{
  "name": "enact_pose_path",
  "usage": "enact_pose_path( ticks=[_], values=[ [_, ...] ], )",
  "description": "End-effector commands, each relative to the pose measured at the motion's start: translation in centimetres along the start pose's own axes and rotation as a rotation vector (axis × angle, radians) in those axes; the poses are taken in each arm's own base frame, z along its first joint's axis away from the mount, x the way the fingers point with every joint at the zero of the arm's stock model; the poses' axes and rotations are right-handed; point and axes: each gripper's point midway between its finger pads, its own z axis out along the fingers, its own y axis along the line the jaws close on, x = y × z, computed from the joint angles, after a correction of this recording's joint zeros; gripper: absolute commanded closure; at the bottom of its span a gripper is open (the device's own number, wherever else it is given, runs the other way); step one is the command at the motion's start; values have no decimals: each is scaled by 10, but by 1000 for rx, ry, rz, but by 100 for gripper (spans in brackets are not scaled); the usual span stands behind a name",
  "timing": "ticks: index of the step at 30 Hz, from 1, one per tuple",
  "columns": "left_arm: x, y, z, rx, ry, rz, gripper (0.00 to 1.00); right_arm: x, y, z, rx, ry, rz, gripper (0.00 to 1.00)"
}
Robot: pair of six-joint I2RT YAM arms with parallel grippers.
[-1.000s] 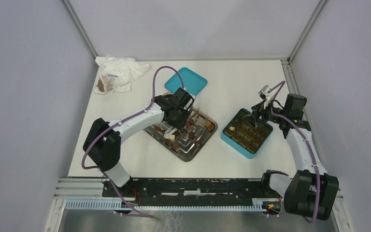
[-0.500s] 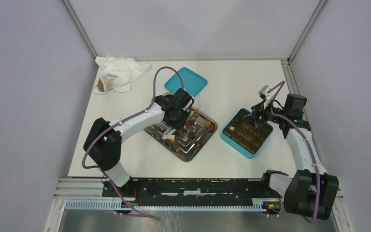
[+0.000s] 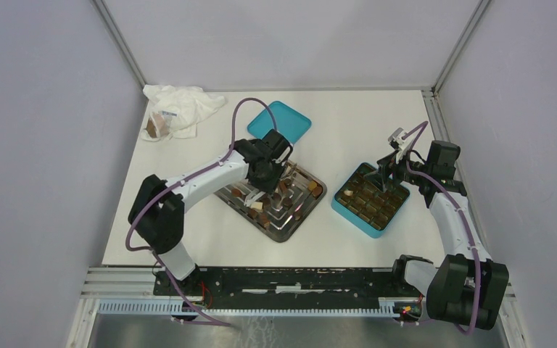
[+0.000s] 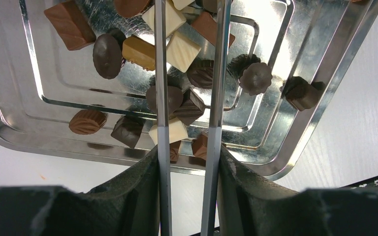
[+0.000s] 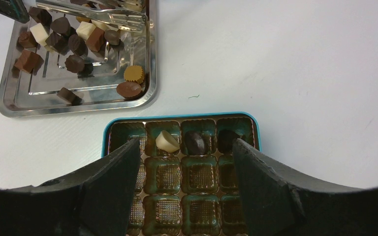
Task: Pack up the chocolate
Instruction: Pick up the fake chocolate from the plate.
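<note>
The chocolate (image 4: pixel 107 55), dark, light brown and cream pieces, lies scattered on the steel tray (image 4: pixel 24 142), also seen from above as the chocolate (image 3: pixel 284 197). My left gripper (image 4: pixel 187 162) is shut on metal tongs (image 4: pixel 217 73). The tongs' two blades reach over the pieces and their tips run out of the top of the left wrist view. From above, the left gripper (image 3: pixel 279 168) sits over the tray's far side. My right gripper (image 5: pixel 186 147) hangs open over the teal box (image 5: pixel 182 118). A cream piece (image 5: pixel 167 141) and two dark pieces (image 5: pixel 197 141) lie in the box's far row.
A teal lid (image 3: pixel 279 122) lies behind the tray. A crumpled white plastic bag (image 3: pixel 181 109) with a brown lump sits at the back left corner. The teal box (image 3: pixel 370 199) stands right of the tray (image 3: pixel 283 235). Walls enclose the table on three sides.
My left gripper with the tongs has edged slightly toward the far side of the tray. The right arm has not moved.
</note>
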Motion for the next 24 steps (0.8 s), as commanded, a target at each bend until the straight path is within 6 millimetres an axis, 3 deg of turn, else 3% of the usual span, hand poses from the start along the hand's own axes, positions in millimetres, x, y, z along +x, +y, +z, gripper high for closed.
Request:
enact_pose_path(
  ticks=[1, 17, 22, 24],
  values=[
    [-12, -1, -6, 11, -10, 33, 54, -8, 1, 0, -19, -26, -26, 26],
    [-18, -3, -3, 12, 23, 47, 57, -11, 2, -1, -21, -31, -33, 26],
    [-17, -5, -4, 23, 23, 40, 64, -11, 2, -1, -23, -32, -33, 26],
    [-18, -4, -7, 23, 14, 35, 76, -11, 3, -1, -24, -33, -34, 26]
  ],
)
